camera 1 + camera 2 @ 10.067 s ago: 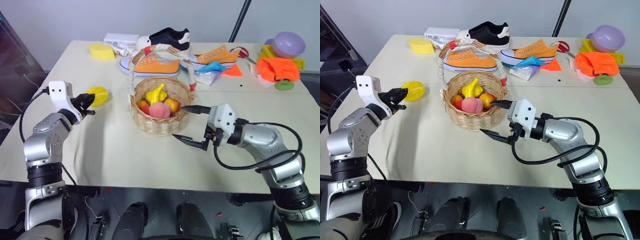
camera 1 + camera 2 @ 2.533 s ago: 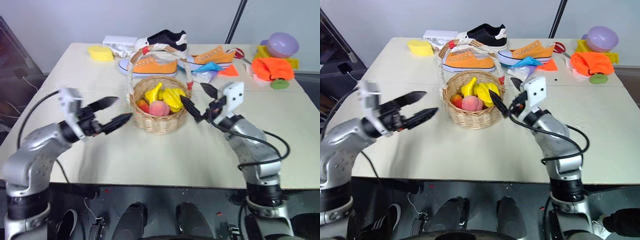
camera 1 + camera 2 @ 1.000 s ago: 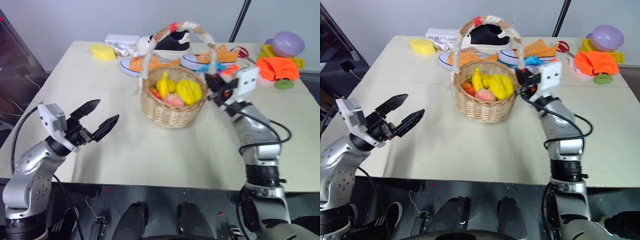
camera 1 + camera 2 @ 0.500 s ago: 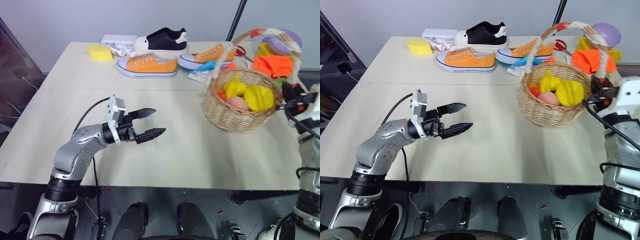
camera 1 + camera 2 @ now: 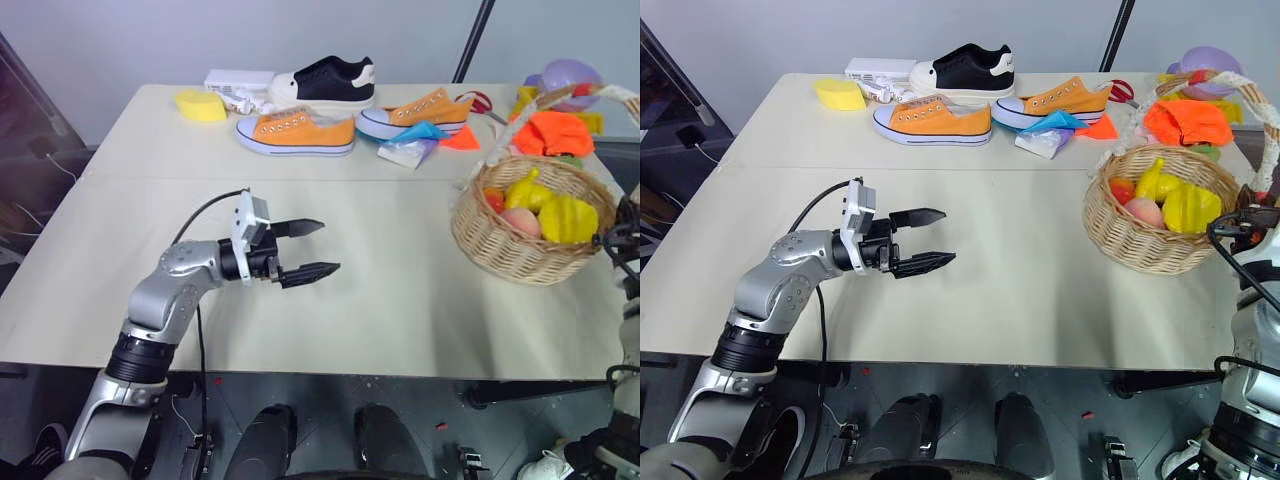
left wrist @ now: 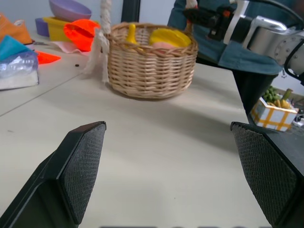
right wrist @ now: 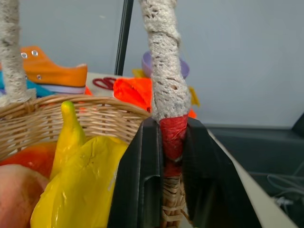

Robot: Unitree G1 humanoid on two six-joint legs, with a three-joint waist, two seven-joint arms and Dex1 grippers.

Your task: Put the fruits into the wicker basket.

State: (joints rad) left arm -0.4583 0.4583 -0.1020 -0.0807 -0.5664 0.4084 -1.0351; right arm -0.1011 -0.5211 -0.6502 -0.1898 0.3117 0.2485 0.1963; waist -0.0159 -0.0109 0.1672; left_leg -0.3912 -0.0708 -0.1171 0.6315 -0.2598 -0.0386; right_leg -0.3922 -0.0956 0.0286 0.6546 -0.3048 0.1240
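The wicker basket [image 5: 520, 240] stands near the table's right edge. It holds a banana [image 5: 527, 188], a pink peach [image 5: 520, 222], a lumpy yellow fruit [image 5: 567, 218] and a red apple [image 5: 494, 199]. My right gripper [image 7: 172, 142] is at the basket's right side. Its black fingers [image 7: 137, 175] press on both sides of the red-wrapped foot of the handle [image 7: 166, 80]. My left gripper [image 5: 318, 248] hovers open over the middle of the table, pointing right toward the basket [image 6: 151, 59], well apart from it and holding nothing.
Two orange shoes [image 5: 295, 132] and a black shoe [image 5: 325, 80] lie at the back of the table. A yellow sponge block [image 5: 203, 103] and a white box [image 5: 238, 80] are at the back left. Orange cloth [image 5: 553, 131] and a purple bowl [image 5: 568, 74] are behind the basket.
The basket has travelled from the table's middle to its right side, lower than half a second ago, with my right gripper on its handle. My open left gripper swung in toward the middle.
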